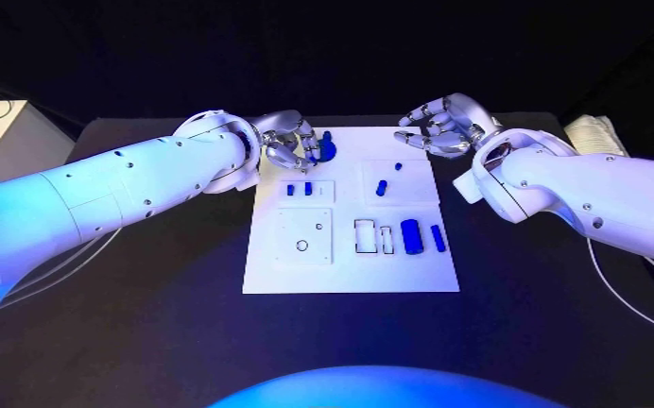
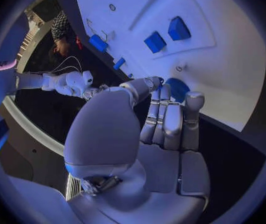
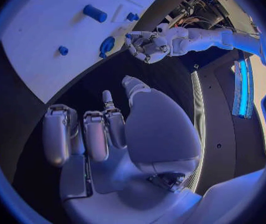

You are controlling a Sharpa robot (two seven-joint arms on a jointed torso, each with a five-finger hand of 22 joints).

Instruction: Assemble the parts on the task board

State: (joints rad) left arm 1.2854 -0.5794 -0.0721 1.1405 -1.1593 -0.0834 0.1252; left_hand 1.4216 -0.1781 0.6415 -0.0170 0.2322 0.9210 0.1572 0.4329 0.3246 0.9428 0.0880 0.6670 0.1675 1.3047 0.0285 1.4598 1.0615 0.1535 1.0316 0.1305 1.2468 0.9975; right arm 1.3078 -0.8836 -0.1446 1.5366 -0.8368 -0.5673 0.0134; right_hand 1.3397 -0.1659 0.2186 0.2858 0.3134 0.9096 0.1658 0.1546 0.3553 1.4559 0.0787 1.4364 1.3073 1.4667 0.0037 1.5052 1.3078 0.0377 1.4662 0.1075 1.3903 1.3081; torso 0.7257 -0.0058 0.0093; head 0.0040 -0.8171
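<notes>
The white task board [image 1: 352, 266] lies mid-table. At its far left corner stands a rounded blue part [image 1: 324, 146], and my left hand [image 1: 289, 148] is right beside it with its fingers against it; whether they grip it is unclear. From the left wrist, that part [image 2: 178, 88] shows just behind the straight fingers [image 2: 170, 117]. My right hand [image 1: 443, 127] hovers over the board's far right corner with its fingers curled in, holding nothing; its curled fingers [image 3: 95, 134] show the same. Two small blue blocks [image 1: 299, 188], a small peg [image 1: 383, 186] and a thick blue cylinder [image 1: 410, 236] rest on the board.
A slim blue piece [image 1: 438, 237] lies beside the cylinder, next to two white-framed slots [image 1: 366, 235]. A square panel with holes [image 1: 304, 235] sits on the board's left. A pale object [image 1: 595, 132] lies at the table's right edge, cables [image 1: 55, 271] at the table's left.
</notes>
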